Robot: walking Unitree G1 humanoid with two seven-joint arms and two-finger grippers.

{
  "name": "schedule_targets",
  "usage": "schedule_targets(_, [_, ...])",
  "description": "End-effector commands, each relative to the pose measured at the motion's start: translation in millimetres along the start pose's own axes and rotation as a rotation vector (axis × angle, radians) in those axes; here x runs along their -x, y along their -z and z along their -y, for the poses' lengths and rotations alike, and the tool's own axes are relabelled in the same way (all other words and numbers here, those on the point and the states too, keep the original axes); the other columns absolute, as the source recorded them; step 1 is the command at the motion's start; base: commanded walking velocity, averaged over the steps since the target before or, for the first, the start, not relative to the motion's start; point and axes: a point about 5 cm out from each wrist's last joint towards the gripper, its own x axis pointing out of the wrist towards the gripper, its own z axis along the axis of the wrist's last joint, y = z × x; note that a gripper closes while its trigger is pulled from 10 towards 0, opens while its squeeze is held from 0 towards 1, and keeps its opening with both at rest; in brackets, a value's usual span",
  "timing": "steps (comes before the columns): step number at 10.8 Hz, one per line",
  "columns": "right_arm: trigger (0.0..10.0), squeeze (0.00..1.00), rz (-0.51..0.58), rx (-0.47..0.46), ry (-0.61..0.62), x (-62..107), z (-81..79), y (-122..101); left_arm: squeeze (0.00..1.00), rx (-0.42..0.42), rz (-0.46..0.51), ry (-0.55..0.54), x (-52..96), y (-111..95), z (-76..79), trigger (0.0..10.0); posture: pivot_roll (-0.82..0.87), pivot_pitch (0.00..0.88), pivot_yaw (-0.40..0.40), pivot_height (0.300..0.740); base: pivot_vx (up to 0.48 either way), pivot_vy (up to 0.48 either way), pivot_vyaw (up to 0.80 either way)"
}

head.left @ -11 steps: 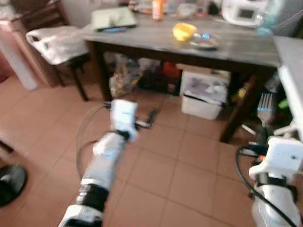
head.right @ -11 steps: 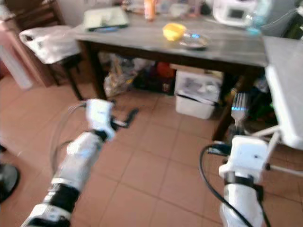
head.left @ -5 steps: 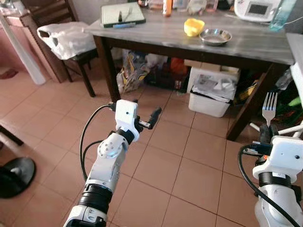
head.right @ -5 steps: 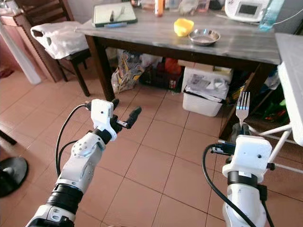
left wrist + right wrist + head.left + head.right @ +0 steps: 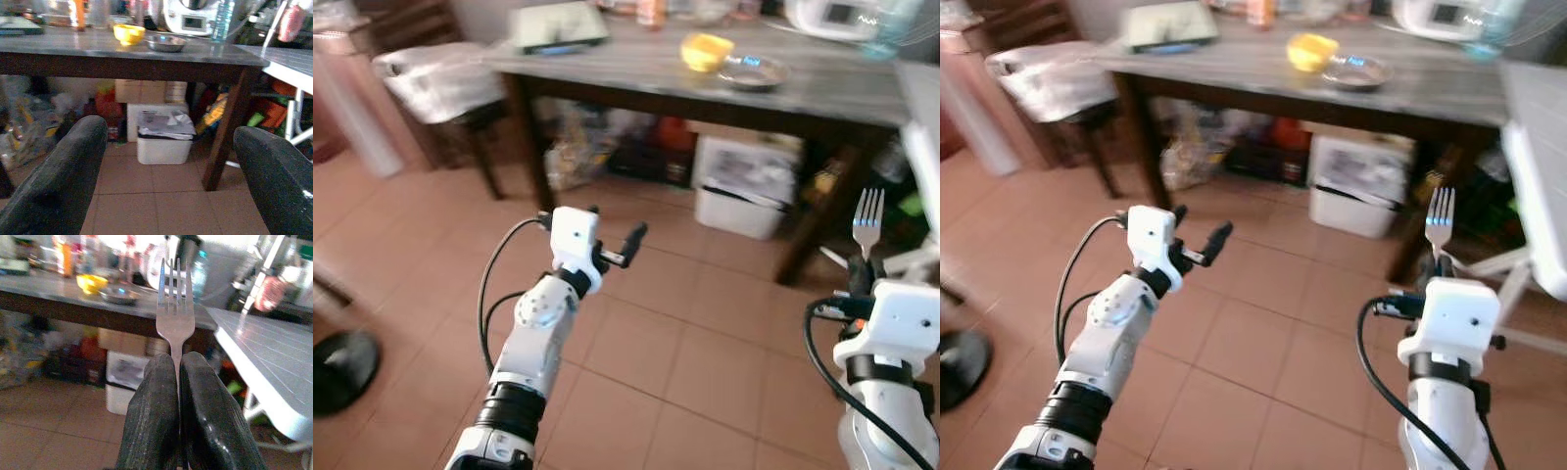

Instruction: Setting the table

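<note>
Two silver arms are reaching forward over the tiled floor [image 5: 705,343], short of a dark-legged surface [image 5: 822,93]. The right tool [image 5: 177,382] is clenching the handle of a fork [image 5: 174,303], its two black fingers [image 5: 151,416] pressing together around the stem, so the fork is standing upright with its tines pointing up, well apart from the surface ahead. The left tool [image 5: 612,235] is hanging released, its fingers [image 5: 58,181] spreading wide with nothing between them. On the surface a yellow bowl [image 5: 707,49] is sitting just beside a shallow metal dish [image 5: 754,71], with a white appliance [image 5: 191,18] and a clear bottle [image 5: 223,19] standing behind them and a green board [image 5: 558,24] lying toward the left end. Under the surface a white bin [image 5: 744,191] is resting on the floor among bags and clutter. A chair carrying a white plastic bag [image 5: 435,83] is standing at the left, and a white slatted table [image 5: 264,352] is edging in at the right
</note>
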Motion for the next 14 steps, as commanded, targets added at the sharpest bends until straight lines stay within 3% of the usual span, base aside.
schedule_targets(1, [10.0, 0.0, 0.002, -0.001, 0.002, 0.9, 0.8, -0.9, 0.0, -0.003, 0.001, 0.013, -1.9, -2.0, 3.1, 10.0, -0.03, 0.091, 0.036, 0.74, 0.0, 0.0, -0.8])
schedule_targets(4, [10.0, 0.0, 0.004, 0.001, 0.002, 0.2, 0.9, -1.0, 0.0, 0.006, 0.003, 0.022, -2.4, -1.8, 5.8, 10.0, -0.04, 0.093, 0.035, 0.74, 0.0, 0.0, -0.69])
schedule_targets(6, [10.0, 0.0, 0.006, 0.006, -0.001, 0.5, 1.0, -1.6, 0.0, 0.008, 0.007, 0.028, -3.5, -2.4, 7.8, 10.0, -0.04, 0.094, 0.037, 0.74, 0.264, 0.0, 0.0])
schedule_targets(14, [10.0, 0.0, 0.011, 0.01, -0.007, -0.6, -1.4, -2.7, 0.0, 0.0, 0.006, 0.051, -3.6, -1.8, 10.2, 10.0, -0.04, 0.096, 0.038, 0.74, 0.419, 0.0, 0.0])
